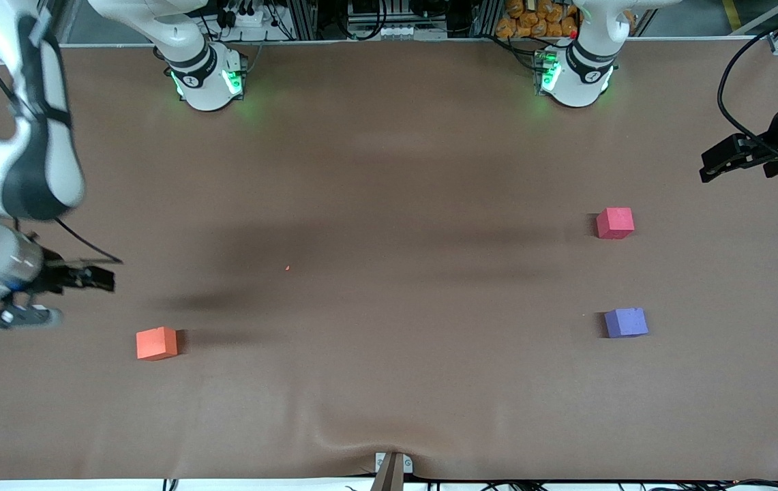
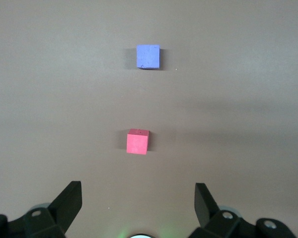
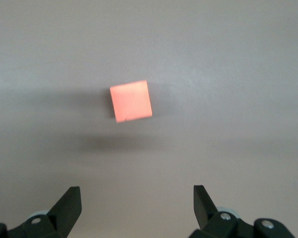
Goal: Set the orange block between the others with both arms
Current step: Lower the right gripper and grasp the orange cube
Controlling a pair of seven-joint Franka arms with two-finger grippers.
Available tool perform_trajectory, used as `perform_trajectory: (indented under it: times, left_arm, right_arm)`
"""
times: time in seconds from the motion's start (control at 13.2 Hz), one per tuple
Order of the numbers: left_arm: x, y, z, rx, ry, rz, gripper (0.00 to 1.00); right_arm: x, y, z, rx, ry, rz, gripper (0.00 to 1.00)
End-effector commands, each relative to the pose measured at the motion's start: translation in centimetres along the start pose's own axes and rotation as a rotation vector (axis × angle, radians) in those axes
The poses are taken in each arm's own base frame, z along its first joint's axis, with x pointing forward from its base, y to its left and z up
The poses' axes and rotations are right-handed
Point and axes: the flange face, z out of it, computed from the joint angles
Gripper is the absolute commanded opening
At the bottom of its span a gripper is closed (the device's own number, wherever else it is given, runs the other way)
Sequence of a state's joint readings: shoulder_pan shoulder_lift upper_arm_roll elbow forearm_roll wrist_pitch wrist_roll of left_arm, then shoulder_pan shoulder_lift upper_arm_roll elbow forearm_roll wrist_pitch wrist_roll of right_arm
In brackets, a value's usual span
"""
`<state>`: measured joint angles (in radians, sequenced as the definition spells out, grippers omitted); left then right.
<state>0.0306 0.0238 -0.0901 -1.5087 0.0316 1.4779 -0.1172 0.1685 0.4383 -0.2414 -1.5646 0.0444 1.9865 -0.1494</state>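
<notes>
The orange block (image 1: 156, 343) is found nearest the right pincer (image 1: 92, 278), spread empty above the bench (image 1: 389, 170); the left pincer (image 1: 719, 162), likewise released, is held well apart.

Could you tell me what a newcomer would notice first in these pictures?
Three small foam cubes on the brown table: an orange block alone toward the right arm's end, a red-pink cube and a purple-blue cube toward the left arm's end. The right gripper hangs open above the orange block's end; the left gripper is open too.
</notes>
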Motion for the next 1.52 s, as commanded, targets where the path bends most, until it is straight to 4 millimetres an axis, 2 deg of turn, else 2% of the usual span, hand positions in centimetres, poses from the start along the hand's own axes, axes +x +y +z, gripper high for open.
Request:
perform_trajectory:
  times: [0.0, 0.3, 0.61, 1.44]
  left_arm:
    - [-0.1, 0.0, 0.0, -0.023, 0.006, 0.014, 1.00]
    - [-0.4, 0.3, 0.5, -0.025, -0.006, 0.019, 1.00]
    - [-0.5, 0.3, 0.8, -0.024, -0.012, 0.019, 1.00]
    - [-0.7, 0.4, 1.5, -0.022, -0.018, 0.021, 1.00]
  right_arm:
    - [1.9, -1.0, 4.6, -0.010, 0.034, -0.085, 1.00]
    - [3.4, -1.9, 11.2, 0.030, 0.078, -0.059, 1.00]
    - [4.4, -2.4, 15.2, 0.015, 0.143, -0.098, 1.00]
    - [4.6, -1.4, 18.1, -0.010, 0.169, -0.127, 1.00]
